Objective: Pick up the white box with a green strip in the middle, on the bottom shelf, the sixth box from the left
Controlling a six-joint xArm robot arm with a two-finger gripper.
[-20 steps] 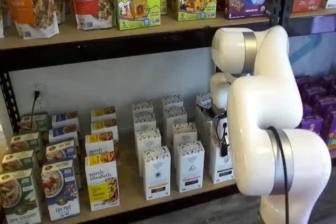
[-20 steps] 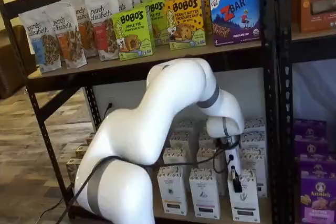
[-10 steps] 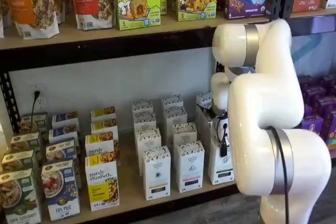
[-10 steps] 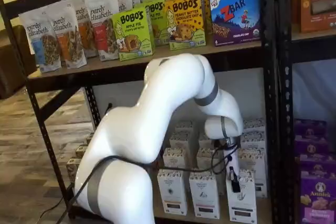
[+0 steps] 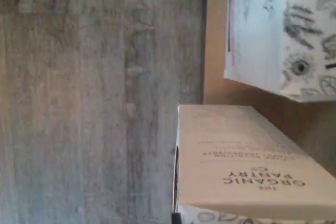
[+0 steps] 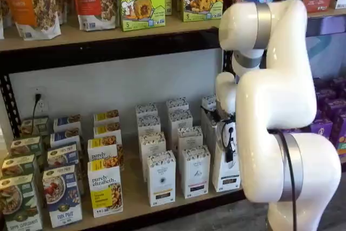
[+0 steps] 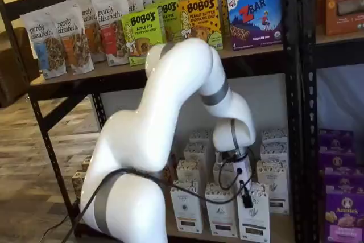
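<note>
**Gripper at the front-row carton, right end of the bottom shelf**

Nearest the cameras, the arm (image 6: 281,117) fills the right of a shelf view as a stack of white joints with grey bands; its base rises from below and the upper link folds over and down toward the shelf. From the other side the arm (image 7: 165,135) arches up in front of the rack, then bends down through a banded elbow to the wrist.

At the wrist, the gripper (image 7: 245,193) hangs over the front edge of the bottom shelf (image 6: 135,201), a cable looped beside it. One dark finger shows against the carton's upper front in both shelf views; the second finger is not made out, but the fingers are apart. The gripper (image 6: 230,150) sits at the top of the box (image 6: 227,160), which stands in the front row near the shelf's right end, next to similar cartons (image 6: 195,170) on its left. The box (image 7: 254,214) looks upright, with its black label low on the front.

Looking down, the wrist view shows a cream carton side (image 5: 252,161) printed "THE ORGANIC PANTRY", another leaf-patterned carton (image 5: 283,35) beside it, the shelf board between them and grey floor (image 5: 94,103) beyond the shelf's edge.

Farther back, more rows of white cartons (image 6: 177,113) run toward the wall.
</note>
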